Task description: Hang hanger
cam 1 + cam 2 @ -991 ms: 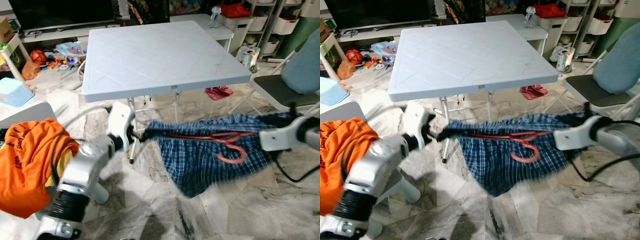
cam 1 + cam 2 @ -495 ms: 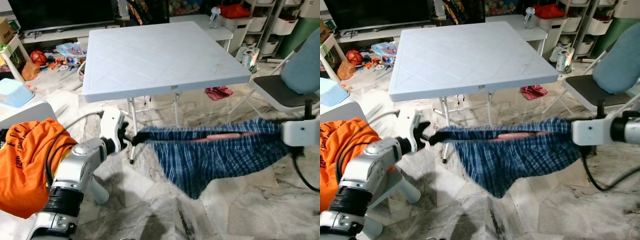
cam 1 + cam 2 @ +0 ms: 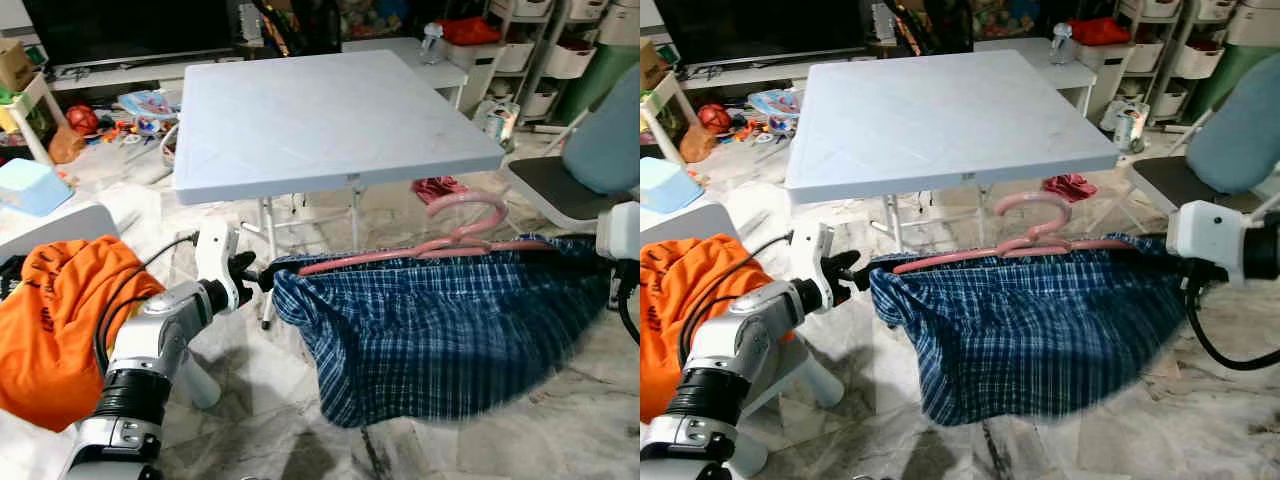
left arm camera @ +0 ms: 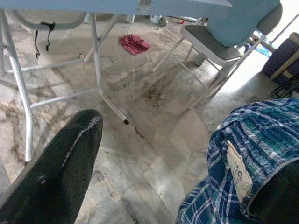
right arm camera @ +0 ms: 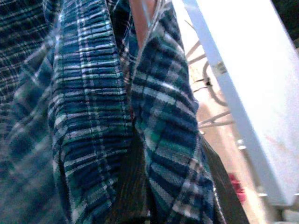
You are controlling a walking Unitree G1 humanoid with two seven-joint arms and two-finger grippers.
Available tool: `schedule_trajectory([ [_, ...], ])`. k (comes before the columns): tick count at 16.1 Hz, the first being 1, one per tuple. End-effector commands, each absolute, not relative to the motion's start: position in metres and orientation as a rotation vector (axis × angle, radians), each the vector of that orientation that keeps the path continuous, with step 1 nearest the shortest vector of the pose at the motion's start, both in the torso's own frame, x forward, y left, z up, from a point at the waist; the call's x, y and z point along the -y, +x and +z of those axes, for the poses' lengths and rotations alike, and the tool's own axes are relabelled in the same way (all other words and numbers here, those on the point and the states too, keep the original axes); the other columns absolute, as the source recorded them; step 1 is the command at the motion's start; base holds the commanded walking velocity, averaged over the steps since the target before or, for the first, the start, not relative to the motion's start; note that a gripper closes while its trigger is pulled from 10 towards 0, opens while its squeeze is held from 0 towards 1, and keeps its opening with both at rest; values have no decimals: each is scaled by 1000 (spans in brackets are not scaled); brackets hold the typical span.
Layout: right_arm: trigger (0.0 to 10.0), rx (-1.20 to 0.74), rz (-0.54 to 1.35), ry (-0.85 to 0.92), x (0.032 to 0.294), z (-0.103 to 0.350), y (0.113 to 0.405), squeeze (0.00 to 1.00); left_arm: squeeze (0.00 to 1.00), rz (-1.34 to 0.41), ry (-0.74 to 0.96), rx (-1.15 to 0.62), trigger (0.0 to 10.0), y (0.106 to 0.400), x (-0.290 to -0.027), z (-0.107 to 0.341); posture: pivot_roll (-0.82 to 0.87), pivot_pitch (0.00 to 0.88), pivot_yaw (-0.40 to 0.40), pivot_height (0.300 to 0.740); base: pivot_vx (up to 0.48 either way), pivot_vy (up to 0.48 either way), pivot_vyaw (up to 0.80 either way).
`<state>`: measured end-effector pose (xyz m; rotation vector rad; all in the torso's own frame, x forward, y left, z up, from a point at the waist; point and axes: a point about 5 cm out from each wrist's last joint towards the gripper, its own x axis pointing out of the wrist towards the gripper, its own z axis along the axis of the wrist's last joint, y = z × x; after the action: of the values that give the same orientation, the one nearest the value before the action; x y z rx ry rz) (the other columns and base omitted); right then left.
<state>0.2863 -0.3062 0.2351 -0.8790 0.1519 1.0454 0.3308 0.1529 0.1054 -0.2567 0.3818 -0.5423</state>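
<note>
A pink hanger (image 3: 440, 240) stretches level between my two grippers, its hook (image 3: 468, 208) standing upright. Blue plaid shorts (image 3: 440, 330) hang from it by the waistband, just in front of the white table. My left gripper (image 3: 258, 278) is at the left end. In the left wrist view its fingers (image 4: 65, 163) stand wide apart, and the waistband (image 4: 247, 154) lies hooked over one of them. At the right end, my right gripper (image 5: 173, 186) is shut on a fold of the shorts (image 5: 93, 116), with the hanger (image 5: 140, 18) just beyond it.
A white folding table (image 3: 330, 110) stands close behind the hanger. A chair with a blue back (image 3: 600, 150) is at the right. Orange clothes (image 3: 50, 320) are piled at my left. Toys, a red cloth (image 3: 435, 187) and storage bins lie farther back on the marble floor.
The hanger's hook has turned from lying flat and pointing down to standing upright. The shorts have dropped from a stretched sheet to hanging below it. The right arm has drawn farther right.
</note>
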Motion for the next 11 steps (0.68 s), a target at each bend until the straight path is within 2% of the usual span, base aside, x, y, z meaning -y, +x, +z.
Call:
schedule_trajectory([
  [1, 10000, -8, 1015, -828, 305, 259, 286, 0, 0, -464, -262, -432, 10000, 328, -166, 93, -188, 0, 36, 740, 0, 0, 0],
  [4, 10000, -6, 970, -790, 307, 260, 288, 0, 0, -456, -271, -429, 10000, 329, -168, 93, -187, 0, 32, 740, 0, 0, 0],
  [5, 10000, -34, 971, -832, 304, 255, 289, 0, 0, -447, -274, -430, 10000, 330, -167, 94, -186, 0, 31, 740, 0, 0, 0],
  [8, 10000, -234, 1186, -943, 296, 222, 268, 0, 0, -413, -273, -368, 10000, 338, -166, 107, -177, 0, 28, 740, 0, 0, 0],
  [11, 10000, -365, 1191, -1127, 302, 202, 267, 0, 0, -372, -232, -346, 10000, 343, -176, 114, -170, 0, 27, 740, 0, 0, 0],
])
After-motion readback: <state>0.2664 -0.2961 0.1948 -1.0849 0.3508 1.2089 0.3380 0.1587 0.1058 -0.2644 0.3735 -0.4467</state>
